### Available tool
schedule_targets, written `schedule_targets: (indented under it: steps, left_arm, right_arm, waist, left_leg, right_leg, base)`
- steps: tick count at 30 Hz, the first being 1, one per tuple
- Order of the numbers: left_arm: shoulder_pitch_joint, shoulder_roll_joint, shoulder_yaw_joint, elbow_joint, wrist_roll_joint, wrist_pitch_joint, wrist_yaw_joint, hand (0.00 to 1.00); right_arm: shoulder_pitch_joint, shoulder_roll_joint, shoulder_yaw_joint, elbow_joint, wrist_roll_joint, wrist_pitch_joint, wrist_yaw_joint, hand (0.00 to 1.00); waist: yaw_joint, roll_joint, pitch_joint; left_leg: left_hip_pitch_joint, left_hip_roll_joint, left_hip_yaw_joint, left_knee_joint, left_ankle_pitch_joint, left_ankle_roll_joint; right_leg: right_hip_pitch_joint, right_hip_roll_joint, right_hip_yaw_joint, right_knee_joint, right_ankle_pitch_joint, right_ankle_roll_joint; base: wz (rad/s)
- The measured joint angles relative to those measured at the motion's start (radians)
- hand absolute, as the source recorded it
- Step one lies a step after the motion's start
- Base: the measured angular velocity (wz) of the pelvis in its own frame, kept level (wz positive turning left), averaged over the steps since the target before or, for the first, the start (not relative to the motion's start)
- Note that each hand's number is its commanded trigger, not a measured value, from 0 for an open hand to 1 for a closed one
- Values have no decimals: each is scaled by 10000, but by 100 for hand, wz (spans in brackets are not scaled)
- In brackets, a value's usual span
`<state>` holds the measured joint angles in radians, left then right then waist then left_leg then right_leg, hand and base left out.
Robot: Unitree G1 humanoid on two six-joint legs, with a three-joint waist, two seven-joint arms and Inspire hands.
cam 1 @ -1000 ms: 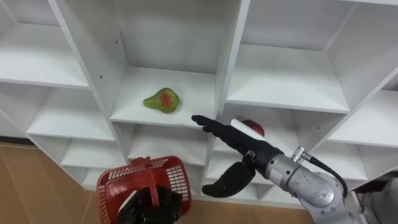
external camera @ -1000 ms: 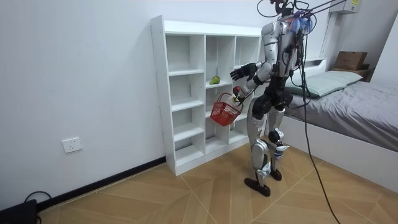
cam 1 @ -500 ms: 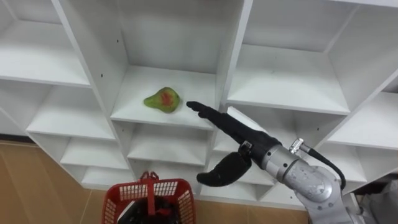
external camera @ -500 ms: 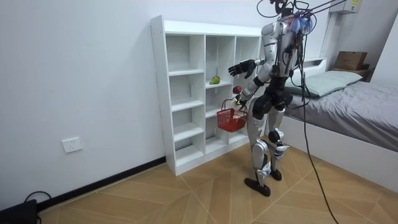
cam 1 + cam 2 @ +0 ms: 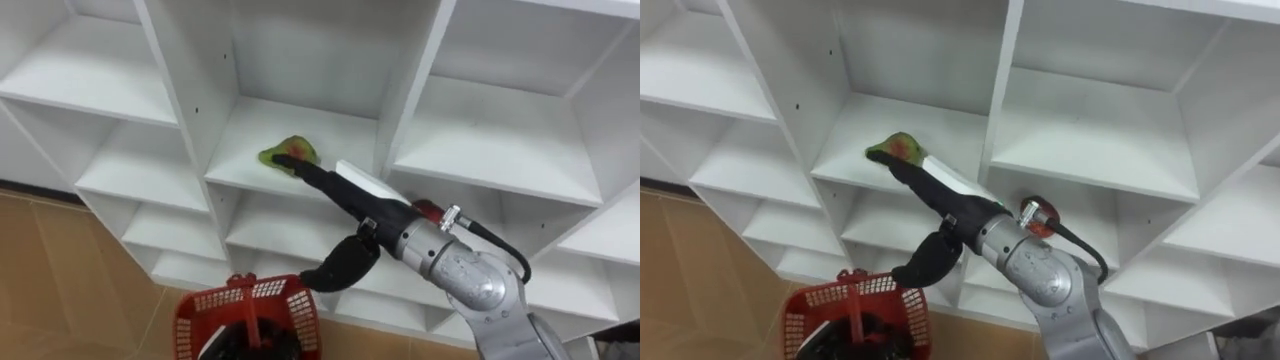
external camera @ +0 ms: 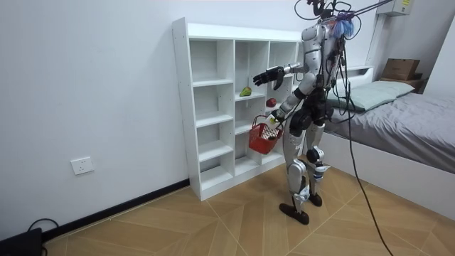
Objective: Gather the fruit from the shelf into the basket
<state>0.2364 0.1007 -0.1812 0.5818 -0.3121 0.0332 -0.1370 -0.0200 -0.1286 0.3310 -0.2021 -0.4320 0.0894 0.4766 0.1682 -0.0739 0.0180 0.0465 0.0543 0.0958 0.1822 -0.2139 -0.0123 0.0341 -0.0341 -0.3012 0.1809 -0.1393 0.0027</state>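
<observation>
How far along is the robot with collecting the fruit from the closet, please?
Done: nothing looks collected yet. In hand: the right hand, fingers straight, reaches the green fruit on its shelf without closing on it; the left hand holds the red basket below. Left: grasp that fruit, drop it in the basket, then fetch the red fruit one shelf lower.

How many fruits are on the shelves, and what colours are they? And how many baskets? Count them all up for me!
green fruit with a red patch: 1
red fruit: 1
red basket: 1
Total: 3
</observation>
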Motion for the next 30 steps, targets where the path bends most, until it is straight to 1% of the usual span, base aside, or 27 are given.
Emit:
schedule_targets:
  steps: [2,3,4,5,7,10,12,13,16,20,22,26,30]
  left_arm:
    - [10,-2,13,190,3,-11,14,100]
    - [-5,32,53,266,24,-38,30,100]
    - [-26,38,97,264,68,-44,30,100]
    - [-31,21,195,259,347,-91,20,100]
    - [-23,26,245,274,746,-96,-10,100]
    - [-46,26,272,278,883,-111,-25,100]
    - [-36,-12,388,282,879,-114,-25,100]
    - [-29,-52,435,283,880,-114,-24,100]
    - [-15,-111,534,282,881,-114,-21,100]
    - [-16,-154,604,310,882,-157,-22,100]
    - [-79,-185,605,476,879,-322,-23,100]
    - [-217,-191,603,850,875,-547,-42,100]
    - [-313,-164,600,1060,884,-642,-128,100]
  right_arm:
    - [0,44,0,6,24,-2,-90,0]
    - [-12,49,7,9,22,-4,-172,0]
    - [-18,63,7,21,21,-5,-215,0]
    - [-21,70,13,78,20,-5,-278,0]
    - [-22,100,34,230,14,-13,-368,0]
    - [-22,133,72,545,-42,-11,-545,0]
    - [-23,151,173,551,-95,-10,-711,0]
    - [-24,174,196,550,-147,-10,-837,0]
    - [-51,212,190,545,-288,-10,-1089,0]
    - [-388,228,193,543,-659,-17,-1482,0]
    - [-545,241,193,543,-684,-25,-1708,0]
    - [-866,236,189,543,-804,-84,-1865,0]
    - [-1147,218,192,543,-796,-239,-2263,0]
  waist:
    - [78,-86,-6]
    - [231,-123,1]
    - [268,-136,7]
    - [319,-188,-13]
    - [429,-196,-2]
    - [602,-259,10]
    - [623,-286,6]
    - [637,-324,-19]
    - [652,-332,-25]
    - [739,-329,-23]
    - [832,-330,-23]
    - [833,-322,-18]
    - [830,-333,-16]
  left_leg:
    - [-15,-2,-68,6,21,-16]
    - [-60,-15,-93,9,34,-19]
    - [-98,-20,-108,10,44,-22]
    - [-123,-28,-161,4,58,-26]
    - [-155,-27,-206,-66,69,-35]
    - [-158,-35,-224,-148,134,-51]
    - [-177,-39,-264,-157,143,-55]
    - [-176,-39,-272,-161,144,-55]
    - [-170,-47,-261,-158,147,-51]
    - [-113,-54,-201,-144,153,-43]
    - [-76,-54,-182,-157,153,-43]
    - [-67,-68,-183,-157,163,-31]
    - [-89,-84,-187,-170,167,-23]
  right_leg:
    - [12,4,-47,-51,0,0]
    - [20,3,-80,-115,1,-1]
    - [14,2,-95,-121,2,-4]
    - [16,2,-95,-121,2,-4]
    - [14,4,-104,-121,2,-4]
    - [-1,3,-105,-117,3,-5]
    - [-3,5,-104,-118,3,-5]
    - [-3,6,-95,-117,3,-5]
    - [-10,5,-55,-118,2,-5]
    - [-13,2,-17,-124,3,-5]
    - [6,0,-16,-124,2,-5]
    - [21,-13,-34,-126,2,-4]
    - [19,-29,-68,-128,1,-3]
  base:
    - [14]
    - [6]
    - [7]
    - [9]
    - [9]
    - [5]
    - [6]
    - [4]
    - [0]
    - [-5]
    - [-2]
    - [0]
    - [1]
